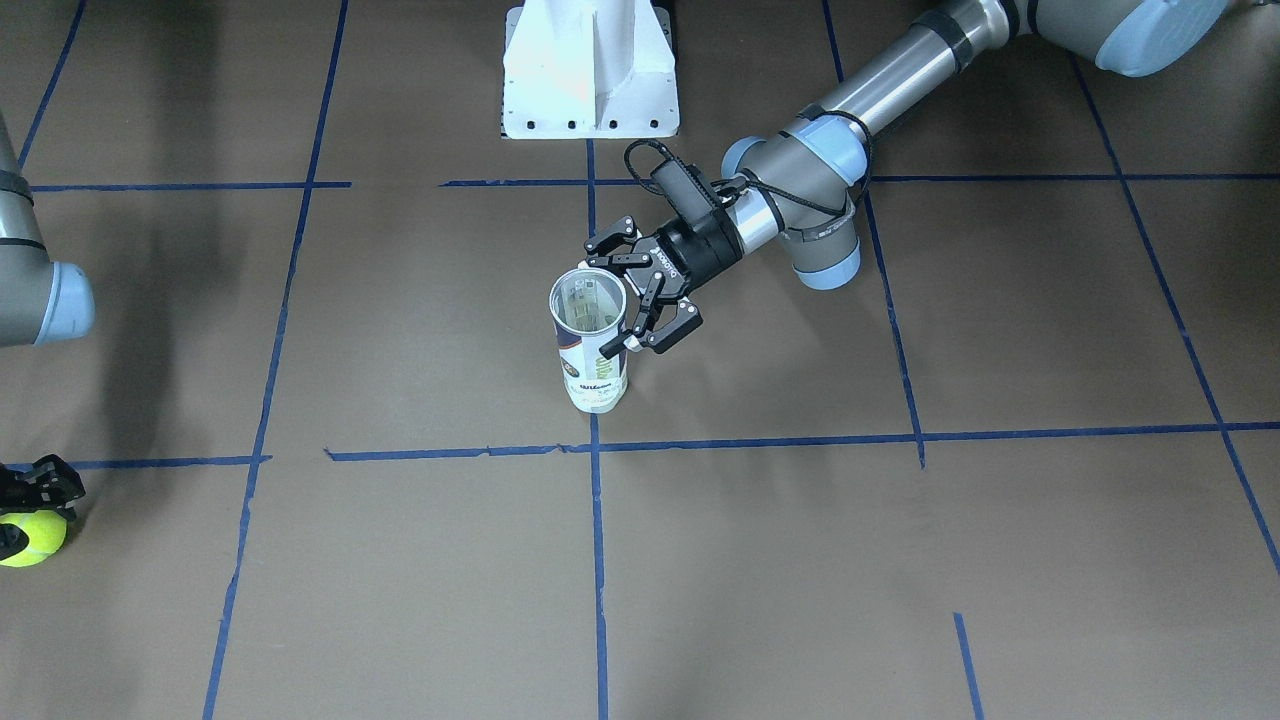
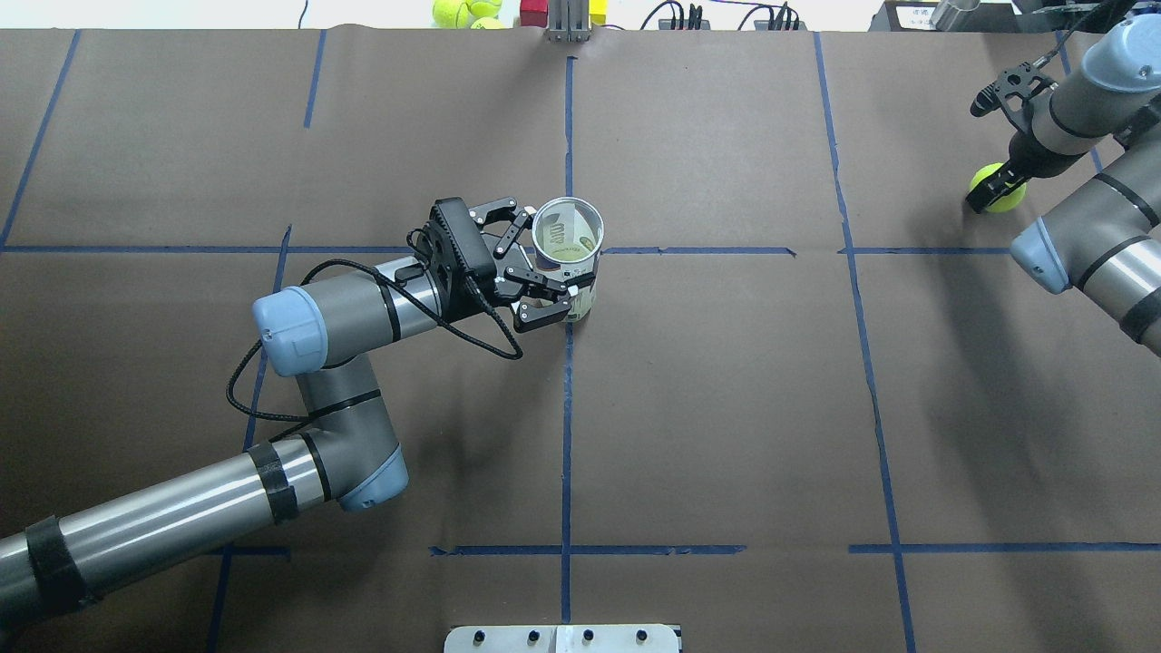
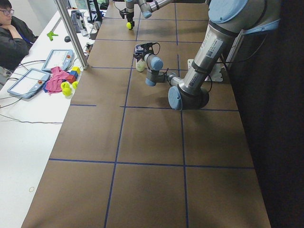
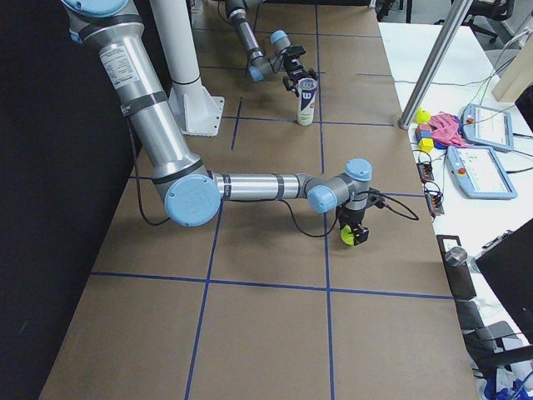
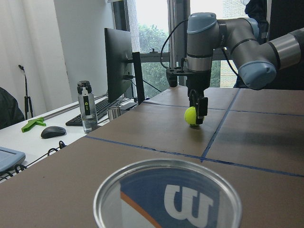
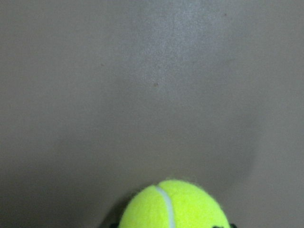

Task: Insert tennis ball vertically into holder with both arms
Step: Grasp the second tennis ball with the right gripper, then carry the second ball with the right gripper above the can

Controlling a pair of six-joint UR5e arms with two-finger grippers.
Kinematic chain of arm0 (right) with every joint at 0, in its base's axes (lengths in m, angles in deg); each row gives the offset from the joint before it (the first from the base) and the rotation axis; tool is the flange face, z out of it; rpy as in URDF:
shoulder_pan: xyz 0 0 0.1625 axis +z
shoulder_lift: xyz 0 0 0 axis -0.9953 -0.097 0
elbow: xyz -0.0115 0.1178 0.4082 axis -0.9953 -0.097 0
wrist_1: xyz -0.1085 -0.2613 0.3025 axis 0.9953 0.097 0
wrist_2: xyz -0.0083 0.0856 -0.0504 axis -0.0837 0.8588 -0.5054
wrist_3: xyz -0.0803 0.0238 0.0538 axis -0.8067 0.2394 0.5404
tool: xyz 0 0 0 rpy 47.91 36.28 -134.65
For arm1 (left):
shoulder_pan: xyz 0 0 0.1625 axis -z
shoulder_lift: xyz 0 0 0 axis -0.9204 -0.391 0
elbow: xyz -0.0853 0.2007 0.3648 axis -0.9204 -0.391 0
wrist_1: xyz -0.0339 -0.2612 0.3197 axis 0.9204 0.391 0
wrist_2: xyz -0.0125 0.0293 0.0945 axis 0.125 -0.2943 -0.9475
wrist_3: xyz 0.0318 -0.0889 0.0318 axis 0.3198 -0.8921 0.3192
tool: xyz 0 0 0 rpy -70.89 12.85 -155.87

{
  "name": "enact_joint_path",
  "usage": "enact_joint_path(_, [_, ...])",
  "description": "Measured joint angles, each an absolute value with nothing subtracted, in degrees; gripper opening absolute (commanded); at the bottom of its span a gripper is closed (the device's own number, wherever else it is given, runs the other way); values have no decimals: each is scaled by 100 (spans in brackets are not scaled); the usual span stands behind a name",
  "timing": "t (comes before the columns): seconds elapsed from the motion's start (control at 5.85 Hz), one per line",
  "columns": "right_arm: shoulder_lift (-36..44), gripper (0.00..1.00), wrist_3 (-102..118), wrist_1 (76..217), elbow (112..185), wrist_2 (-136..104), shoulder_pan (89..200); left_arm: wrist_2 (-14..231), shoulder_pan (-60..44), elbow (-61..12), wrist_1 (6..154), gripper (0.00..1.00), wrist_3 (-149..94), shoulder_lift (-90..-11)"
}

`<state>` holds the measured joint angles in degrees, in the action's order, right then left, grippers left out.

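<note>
The holder point(image 2: 566, 254) stands upright mid-surface, gripped near its rim by the left gripper point(image 2: 535, 272). Well apart from it, the right gripper point(image 2: 996, 186) has its fingers closed around the ball point(image 2: 1000, 192). A misaligned drop could bounce the ball off the rim or tip the holder.

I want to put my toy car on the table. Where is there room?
The brown paper near the robot's white base plate is bare, and so is the middle stretch between the clear plastic tennis-ball can and the yellow tennis ball. It is crowded at the can, where the left gripper sits, and around the right gripper on the ball.
</note>
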<state>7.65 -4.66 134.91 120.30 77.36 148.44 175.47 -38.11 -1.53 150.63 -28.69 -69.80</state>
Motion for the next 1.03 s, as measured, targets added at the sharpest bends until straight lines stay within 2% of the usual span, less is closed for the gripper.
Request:
enact_joint_path(0.51, [859, 3, 95, 13565, 12548, 8178, 14977, 17547, -3816, -154, 15064, 88, -2869, -6980])
enact_joint_path(0.68, [895, 3, 674, 13721, 12952, 8418, 14958, 17547, -3816, -156, 15063, 88, -2869, -6981])
enact_joint_path(1.03, [953, 3, 1961, 14670, 14315, 8670, 14639, 17547, -3815, -158, 15063, 88, -2869, -6981])
